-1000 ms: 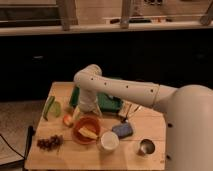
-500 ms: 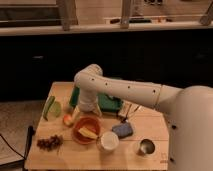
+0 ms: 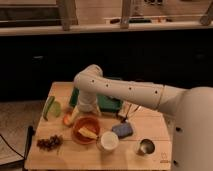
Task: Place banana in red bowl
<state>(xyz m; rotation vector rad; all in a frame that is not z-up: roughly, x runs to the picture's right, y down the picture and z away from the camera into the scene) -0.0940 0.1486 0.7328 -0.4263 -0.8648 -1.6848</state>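
So here's the scene: a wooden desk [image 3: 152,127] with a bunch of stuff spread over it, and the robot's big white arm [image 3: 125,92] reaching in from the right and bending down near the back left of it.

The banana [image 3: 88,132] is lying inside the red bowl [image 3: 76,134], a pale yellow piece resting on the bottom, a bit right of centre. The bowl sits toward the front left of the desk.

The claw [image 3: 78,115] hangs just above the bowl's upper-left rim, right beside a round orange-pink fruit [image 3: 67,120]. It's released and has nothing in it, with the banana lying apart from it, down in the bowl.

Other bits around:
- a white cup [image 3: 109,141] just right of the bowl, about touching its rim
- a blue rectangular thing [image 3: 124,130] behind and right of the cup, can't tell exactly what it is
- a small metal cup [image 3: 145,147] near the front right
- a dark bunch of grapes [image 3: 49,143] at the front left
- a green vegetable [image 3: 48,107] along the left edge
- a green tray [image 3: 109,102] at the back, partly hidden by the arm
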